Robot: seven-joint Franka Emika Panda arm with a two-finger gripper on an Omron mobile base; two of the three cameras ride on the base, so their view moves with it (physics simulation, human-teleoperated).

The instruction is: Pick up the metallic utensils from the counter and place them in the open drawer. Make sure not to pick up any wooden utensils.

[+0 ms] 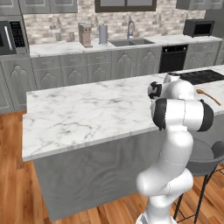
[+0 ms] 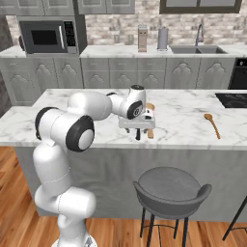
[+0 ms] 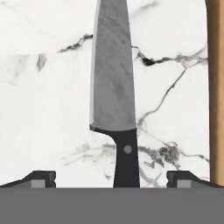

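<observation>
Knife [image 3: 114, 87] flat on counter [image 3: 43, 109], handle centred between open hand [image 3: 111, 180] fingertips

Knife [image 3: 114, 87], silver blade w/ black handle, flat on marble counter [image 3: 43, 109], beside tan wooden spoon [image 3: 215, 87].

Marble counter [image 1: 78, 118]; wooden spoon [image 1: 208, 96] lying at its right end; white arm in front; stool [image 1: 205, 159] below; sink [image 1: 131, 42] behind

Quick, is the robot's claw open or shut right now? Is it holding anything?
Gripper: open and holding nothing; its fingertips stand wide on either side of the knife's black handle, just above the counter.
</observation>
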